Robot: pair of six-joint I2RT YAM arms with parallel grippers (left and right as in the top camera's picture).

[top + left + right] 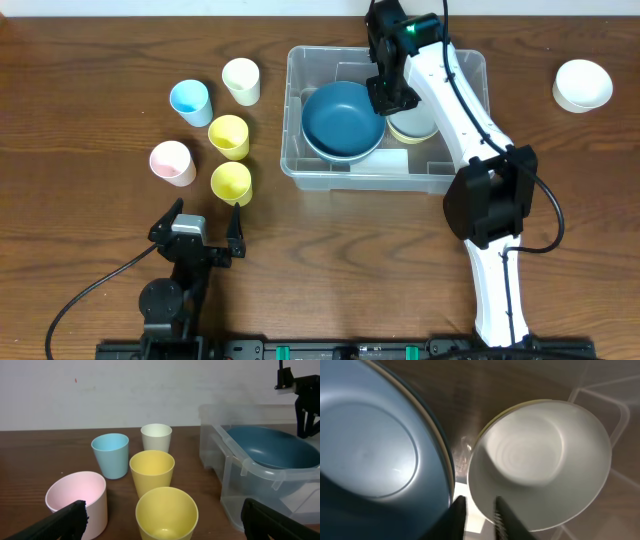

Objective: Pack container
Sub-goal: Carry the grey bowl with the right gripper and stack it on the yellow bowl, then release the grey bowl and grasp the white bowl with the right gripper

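Seemingly, the pale bowl is being released into the container, far centre.
Overhead, the right gripper is seen inside it; left wrist: the left gripper is held spread near cups; right wrist: jaws are narrowly parted astride the bowl's rim, so a lift clear is called for.

Jaws of right gripper hung over container — large bowl on one side, smaller bowl on other, both inside. Five cups stood just ahead of jaws of left gripper.

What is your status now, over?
Left tool open, idle. Right tool inside container, at white bowl's rim, grip unclear. Blue bowl already packed. Five cups wait outside.
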